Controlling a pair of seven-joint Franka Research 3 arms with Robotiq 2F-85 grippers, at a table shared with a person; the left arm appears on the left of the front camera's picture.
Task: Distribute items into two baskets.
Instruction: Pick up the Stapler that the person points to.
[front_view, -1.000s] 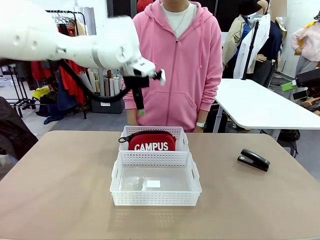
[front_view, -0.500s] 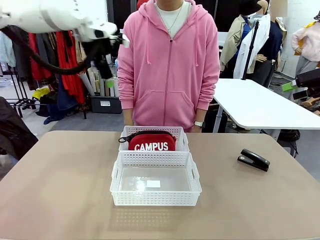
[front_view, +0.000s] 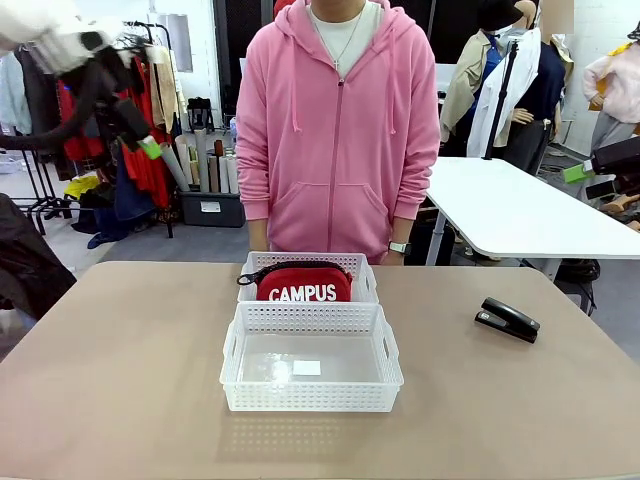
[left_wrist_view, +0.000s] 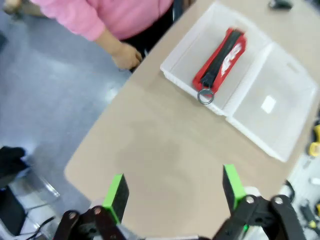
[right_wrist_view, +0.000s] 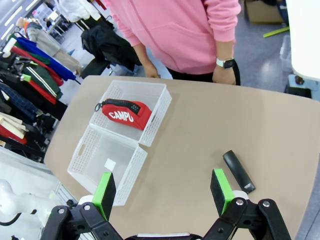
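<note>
Lying in the farther white lattice plastic basket (front_view: 363, 276), red soft "CAMPUS" zip pouch (front_view: 304, 285); black desk stapler (front_view: 508, 319) on tan surface (front_view: 120, 380); left gripper (left_wrist_view: 174, 172) and right gripper (right_wrist_view: 161, 174) with fingers spread, grasping nothing.

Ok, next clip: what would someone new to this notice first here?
The red CAMPUS pouch stands out, lying in the far basket at the middle of the table, in front of a person in a pink hoodie. The near basket beside it has no item in it, and the black stapler lies alone on the tabletop toward the right.
</note>
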